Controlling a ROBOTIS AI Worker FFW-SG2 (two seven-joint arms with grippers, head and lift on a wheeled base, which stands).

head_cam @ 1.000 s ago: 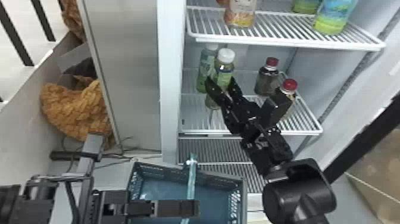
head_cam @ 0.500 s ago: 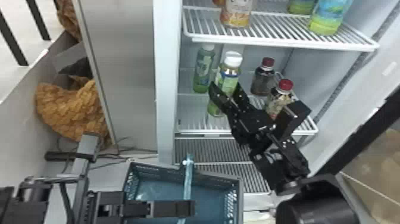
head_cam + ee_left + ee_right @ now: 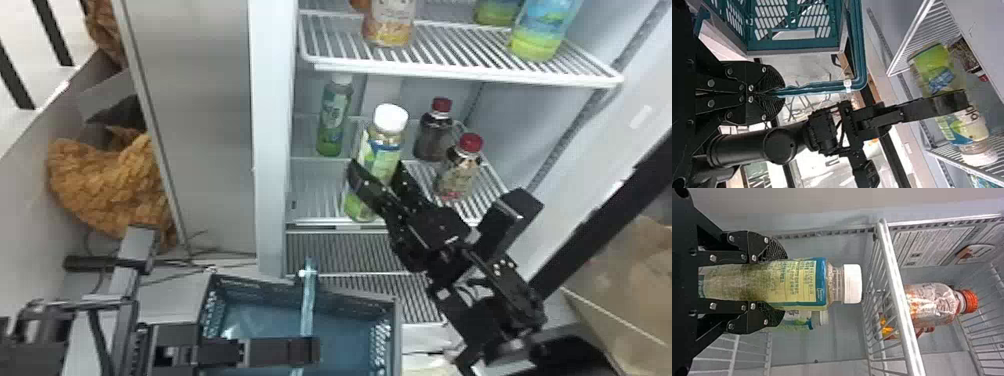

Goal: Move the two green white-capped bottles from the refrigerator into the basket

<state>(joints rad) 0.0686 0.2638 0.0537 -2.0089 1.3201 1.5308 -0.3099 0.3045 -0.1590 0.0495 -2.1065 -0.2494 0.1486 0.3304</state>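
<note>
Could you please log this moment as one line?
right gripper: closed on green bottle; left gripper: closed on basket handle; second green bottle: on shelf

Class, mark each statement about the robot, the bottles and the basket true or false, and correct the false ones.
1. The right gripper has its fingers around the front green bottle. True.
2. The left gripper is holding a red-capped bottle. False: its fingers are closed on the basket handle.
3. The rear green bottle is in the basket. False: it stands in the refrigerator.
4. In the head view, two red-capped bottles stand to the right of both green bottles. True.
</note>
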